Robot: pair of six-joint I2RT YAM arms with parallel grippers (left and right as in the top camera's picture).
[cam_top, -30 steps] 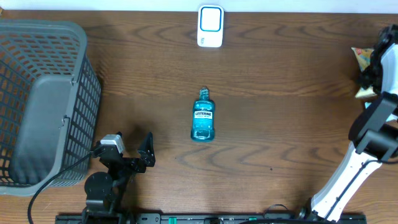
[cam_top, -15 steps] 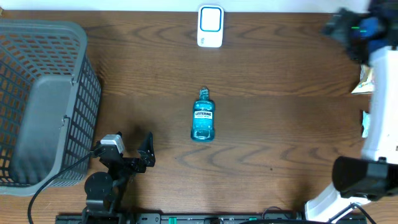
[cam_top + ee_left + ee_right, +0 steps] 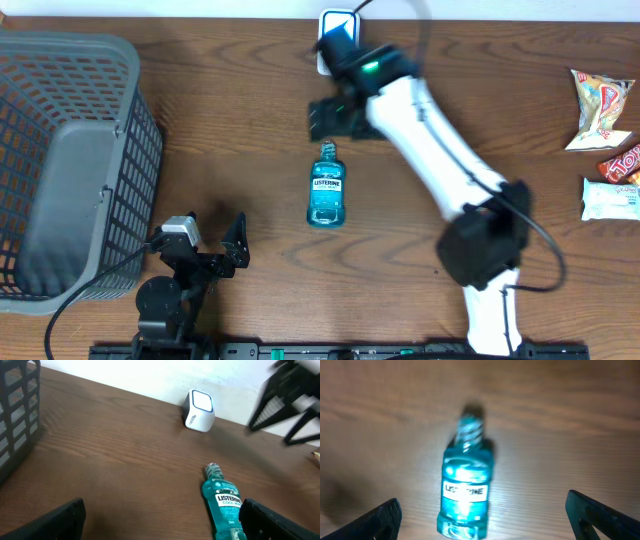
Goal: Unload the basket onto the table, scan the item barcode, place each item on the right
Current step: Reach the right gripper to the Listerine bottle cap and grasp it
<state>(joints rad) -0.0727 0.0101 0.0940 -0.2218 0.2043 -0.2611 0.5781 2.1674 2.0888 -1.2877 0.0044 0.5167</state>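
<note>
A teal Listerine mouthwash bottle (image 3: 327, 192) lies flat mid-table, its cap toward the far edge. It also shows in the left wrist view (image 3: 223, 503) and, blurred, in the right wrist view (image 3: 465, 494). A white barcode scanner (image 3: 339, 44) stands at the far edge, partly covered by the right arm, and is plain in the left wrist view (image 3: 199, 409). My right gripper (image 3: 338, 121) hovers open above the bottle's cap end, and the bottle lies below its spread fingers (image 3: 382, 519). My left gripper (image 3: 215, 235) rests open near the front left, holding nothing.
A large grey mesh basket (image 3: 70, 160) fills the left side. Snack packets (image 3: 600, 108) lie at the right edge, with more wrappers (image 3: 612, 197) below them. The white right arm (image 3: 440, 165) crosses diagonally over the table's centre-right.
The right arm has swung from the table's right edge across to the middle, and its gripper now hangs over the bottle's cap end. The left arm and the bottle have not moved.
</note>
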